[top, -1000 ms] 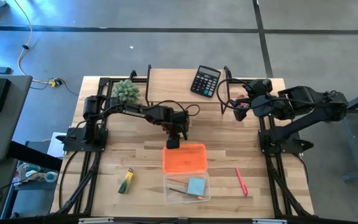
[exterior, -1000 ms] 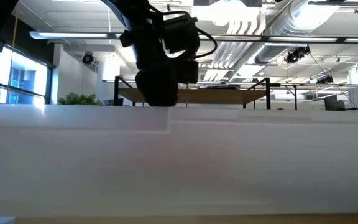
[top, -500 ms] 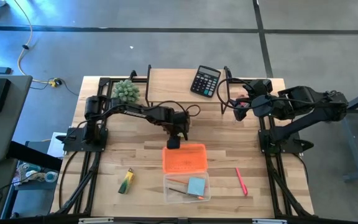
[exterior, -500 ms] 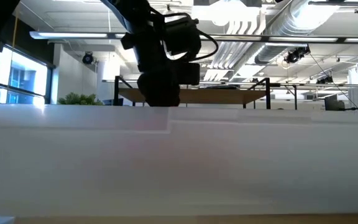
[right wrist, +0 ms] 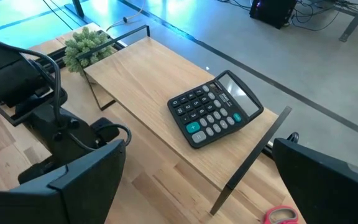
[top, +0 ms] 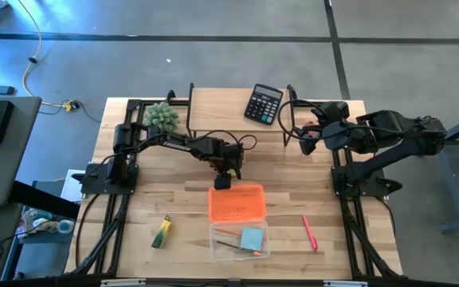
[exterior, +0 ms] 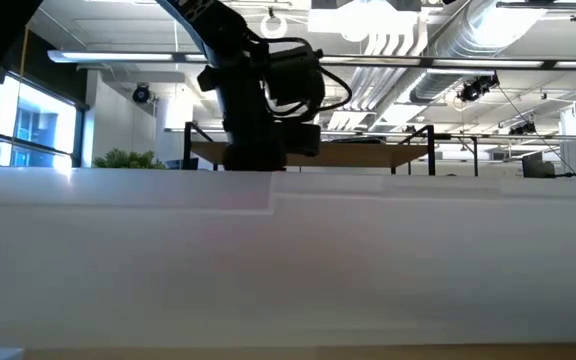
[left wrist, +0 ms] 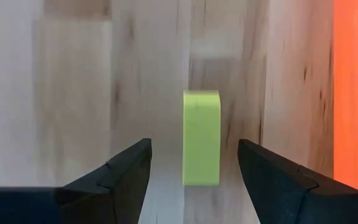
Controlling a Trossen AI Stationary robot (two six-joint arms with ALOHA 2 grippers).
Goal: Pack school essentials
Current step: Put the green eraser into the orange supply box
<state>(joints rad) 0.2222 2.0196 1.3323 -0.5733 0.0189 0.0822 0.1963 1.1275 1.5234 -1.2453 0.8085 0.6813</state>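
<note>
Left hand (left wrist: 191, 165) hovers low over the counter (top: 134, 207), fingers spread, straddling one small yellow-green block (left wrist: 201, 138) that lies flat beside the orange lid (top: 236, 202). Step in hand, by my reading: picking this block. Next move calls for descending and closing squarely on its long sides.

Right hand (right wrist: 194, 186) waits spread, empty, near the calculator (right wrist: 215, 116).

Count:
- one clear case (top: 239, 240) holding one blue note pad (top: 252, 237)
- one pink pen (top: 308, 232)
- one green-yellow marker (top: 162, 232)
</note>
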